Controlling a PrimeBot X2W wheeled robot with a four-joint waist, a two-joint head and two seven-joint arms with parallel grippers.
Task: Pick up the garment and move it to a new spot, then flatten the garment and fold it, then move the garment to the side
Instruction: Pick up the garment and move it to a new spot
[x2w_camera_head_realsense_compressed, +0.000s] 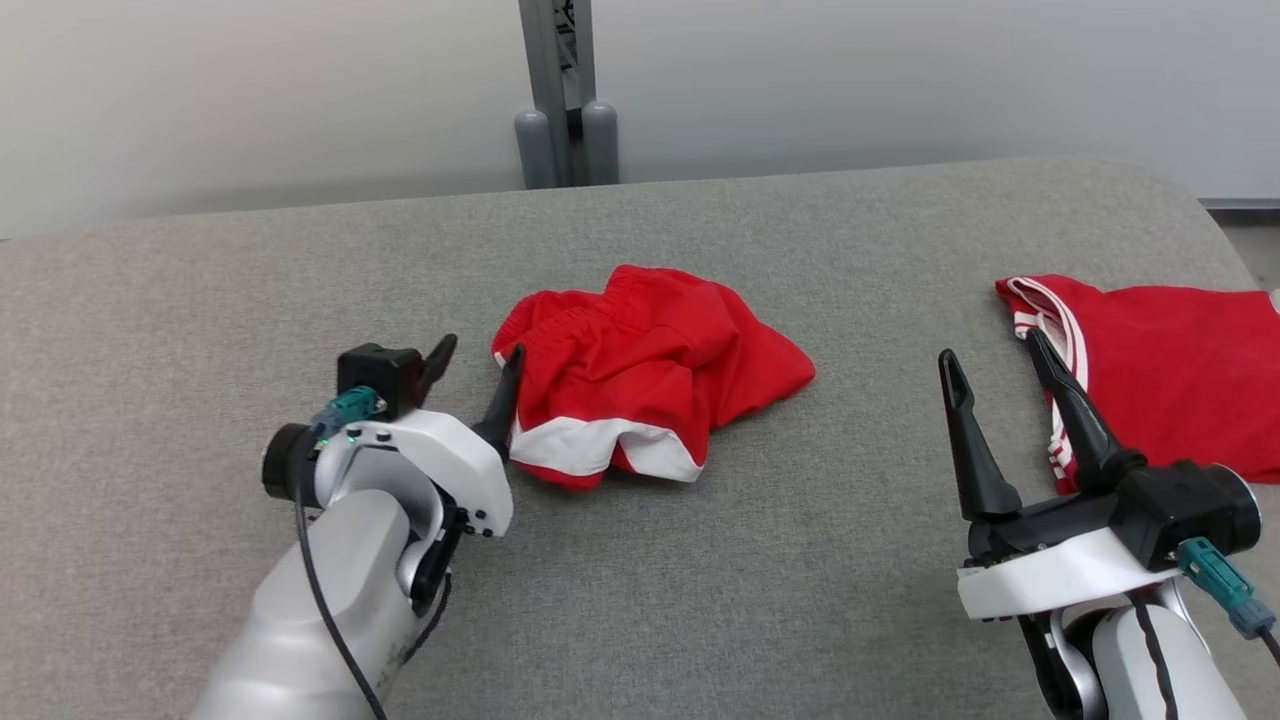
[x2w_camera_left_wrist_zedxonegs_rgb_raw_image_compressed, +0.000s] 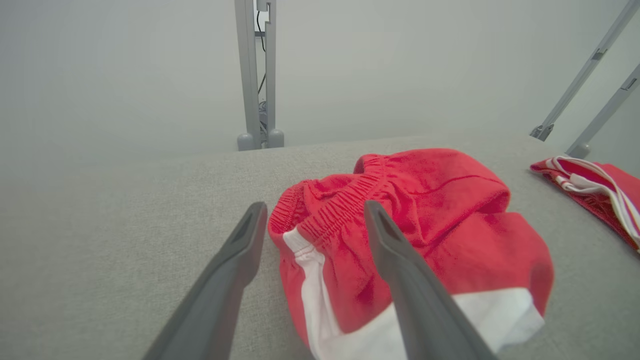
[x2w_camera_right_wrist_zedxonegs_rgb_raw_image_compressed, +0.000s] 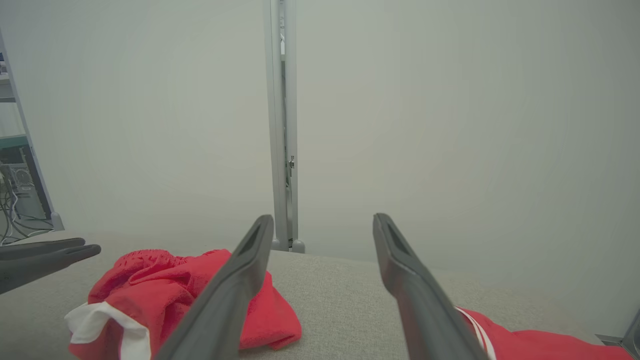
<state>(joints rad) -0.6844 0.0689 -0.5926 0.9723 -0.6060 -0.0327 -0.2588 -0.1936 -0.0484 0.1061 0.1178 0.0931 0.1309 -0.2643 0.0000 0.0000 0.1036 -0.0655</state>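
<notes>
Your left tool (x2w_camera_head_realsense_compressed: 480, 362) sat low over the grey surface (x2w_camera_head_realsense_compressed: 700, 600) at the left of the head view. Its two dark fingers were spread apart and clamped on nothing. The inner finger stood right at the left edge of the red shorts (x2w_camera_head_realsense_compressed: 650, 375); you could not tell from that view whether it touched the cloth. In the left wrist view, the left tool (x2w_camera_left_wrist_zedxonegs_rgb_raw_image_compressed: 315, 217) straddled the waistband end of the red shorts (x2w_camera_left_wrist_zedxonegs_rgb_raw_image_compressed: 450, 210). One finger was over the bare surface (x2w_camera_left_wrist_zedxonegs_rgb_raw_image_compressed: 125, 225) and the other was in front of the cloth.

Note the condition of the red shorts:
- They lay near the middle of the surface in a crumpled, uneven heap, not flat.
- The gathered elastic waistband faced the far left side of the heap.
- White hem bands showed along the near edge.
- One fold trailed off to a point on the right.

Your right tool (x2w_camera_head_realsense_compressed: 990, 352) hung above the surface at the lower right, well apart from the red shorts, with its fingers wide apart and empty. In the right wrist view, the right tool (x2w_camera_right_wrist_zedxonegs_rgb_raw_image_compressed: 324, 222) pointed toward the far wall, and the red shorts (x2w_camera_right_wrist_zedxonegs_rgb_raw_image_compressed: 165, 280) lay at the lower left.

A second red garment (x2w_camera_head_realsense_compressed: 1170, 370) with white stripes lay at the right edge of the surface, behind the right tool. A grey post (x2w_camera_head_realsense_compressed: 565, 90) stood beyond the far edge.
</notes>
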